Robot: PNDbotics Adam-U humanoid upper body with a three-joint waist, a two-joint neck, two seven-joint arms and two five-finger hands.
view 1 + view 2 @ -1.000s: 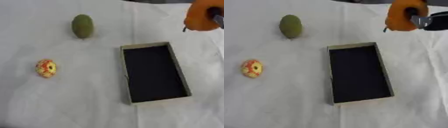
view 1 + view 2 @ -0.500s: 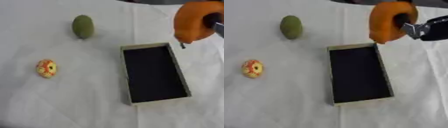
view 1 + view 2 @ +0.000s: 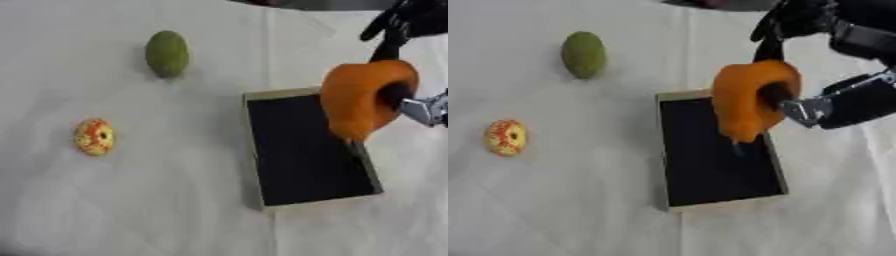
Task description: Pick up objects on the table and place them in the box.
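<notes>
Reaching in from the upper right, the right hand (image 3: 833,95) gripped an orange object (image 3: 750,100), with a dark finger pressed into its hollow side and other fingers rising behind its top. It held the object in the air above the box's (image 3: 674,200) far right part, covering that stretch of rim. Much of the hand was hard to read: black parts ran together, a silver piece showed beside the object, and the arm was cut off by the right and top edges. What kind of thing the orange object was could not be made out; it looked rounded, with a thin dark bit hanging from its lower end. The box was long and shallow, with a pale rim and a black inside that looked bare. Its long sides ran away from the camera, slightly askew. A green oval (image 3: 167,53) lay well beyond the box to the left, and a small round red and yellow thing (image 3: 94,136) lay well apart on the left, level with the box's middle. Both rested on the white cloth (image 3: 131,210), which spread open around them, with wide room in front of the box and along its left side. A fold line ran down the cloth past the box. The left hand did not show.
</notes>
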